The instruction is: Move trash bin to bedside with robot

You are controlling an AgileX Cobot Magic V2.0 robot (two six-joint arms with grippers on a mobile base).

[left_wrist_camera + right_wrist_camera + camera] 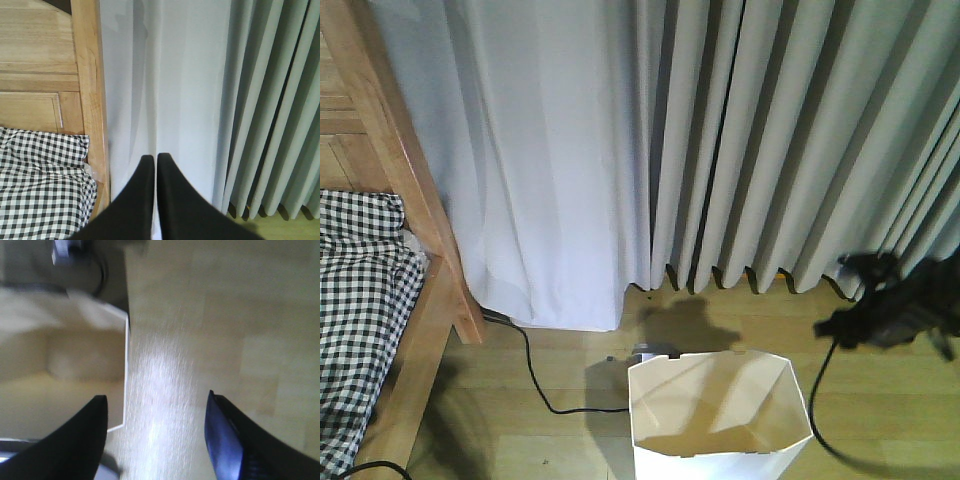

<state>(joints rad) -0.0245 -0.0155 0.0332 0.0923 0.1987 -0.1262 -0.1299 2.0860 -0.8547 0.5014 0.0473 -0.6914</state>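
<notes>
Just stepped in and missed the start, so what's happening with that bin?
Nothing holds the tall white plastic bin; it stands on the wooden floor below the grey curtains. The right gripper is open above the floor just beside its rim. The left gripper is shut, facing the white curtain beside the light wooden bed frame with checked bedding.

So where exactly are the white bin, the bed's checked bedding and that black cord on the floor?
trash bin [720, 440]: front view, its front outer wall below the rim.
checked bedding [360, 300]: front view, middle of the gingham cloth.
black cord [535, 375]: front view, the stretch lying on the wooden floor.
</notes>
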